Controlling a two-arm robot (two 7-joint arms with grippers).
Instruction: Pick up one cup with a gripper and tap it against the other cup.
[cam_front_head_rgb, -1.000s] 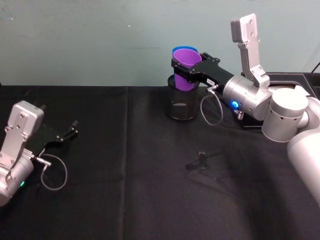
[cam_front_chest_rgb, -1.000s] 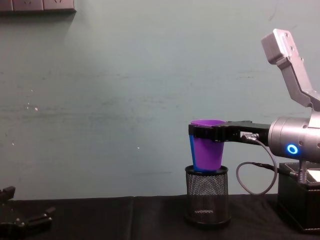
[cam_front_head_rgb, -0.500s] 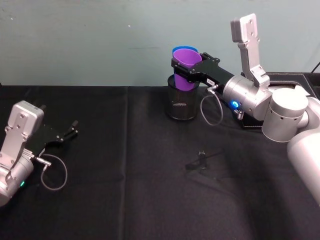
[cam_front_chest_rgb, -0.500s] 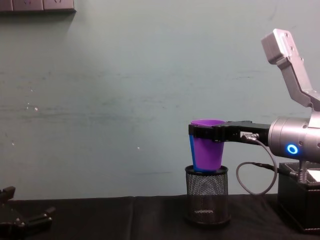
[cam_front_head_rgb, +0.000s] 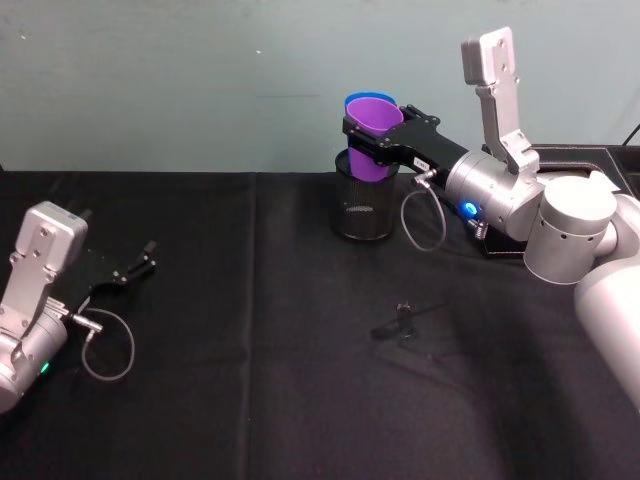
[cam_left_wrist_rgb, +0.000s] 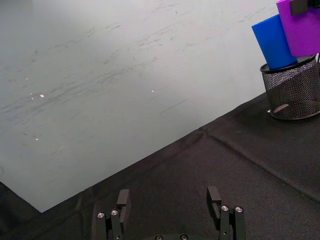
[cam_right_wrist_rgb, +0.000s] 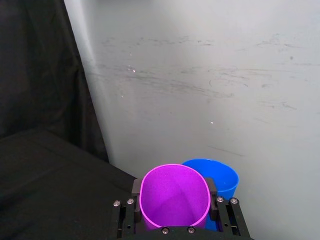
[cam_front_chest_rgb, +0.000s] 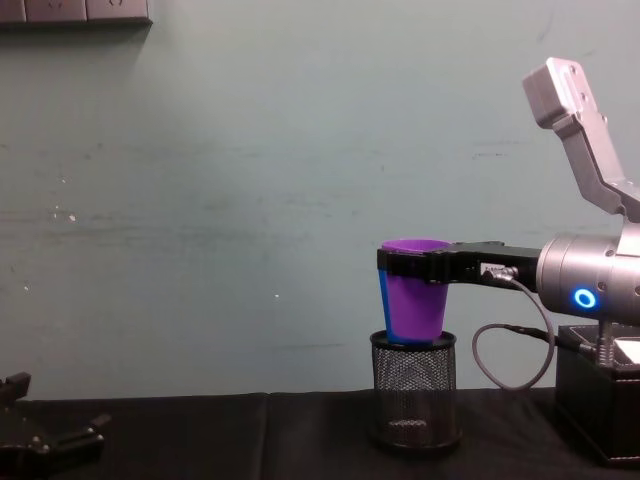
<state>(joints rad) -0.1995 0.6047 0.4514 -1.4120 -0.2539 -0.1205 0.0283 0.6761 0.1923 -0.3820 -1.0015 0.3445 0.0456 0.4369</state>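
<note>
- Purple cup (cam_front_head_rgb: 372, 112) sits upright between the fingers of the right gripper (cam_front_head_rgb: 360, 140), wide rim uppermost and just above the fingers, tapered body hanging below them.
- Right gripper is closed on the cup just under its rim, one black finger (cam_right_wrist_rgb: 135, 189) on each side. In the right wrist view the rim (cam_right_wrist_rgb: 175, 195) looks squeezed slightly out of round.
- Blue cup (cam_right_wrist_rgb: 222, 177) stands just past the purple one, on the far side from the gripper's wrist. It is close against the purple cup with no gap visible, but I cannot tell whether they actually touch.
- Black mesh pen holder (cam_front_chest_rgb: 413, 390) stands directly under the gripper's fingertips. The blue cup sits on top of it, and the purple cup's base (cam_front_chest_rgb: 418, 310) hangs level with the holder's rim.
- Black cloth table (cam_front_head_rgb: 300, 380) lies well below the gripper, with a small dark object (cam_front_head_rgb: 403, 322) on it nearer the robot.
- Black box (cam_front_chest_rgb: 600, 400) sits under the right arm's wrist, behind the gripper.
- Left gripper (cam_front_head_rgb: 150, 256) rests low over the cloth, well apart from the cups, its fingers (cam_left_wrist_rgb: 122, 197) spread wide and holding nothing.
</note>
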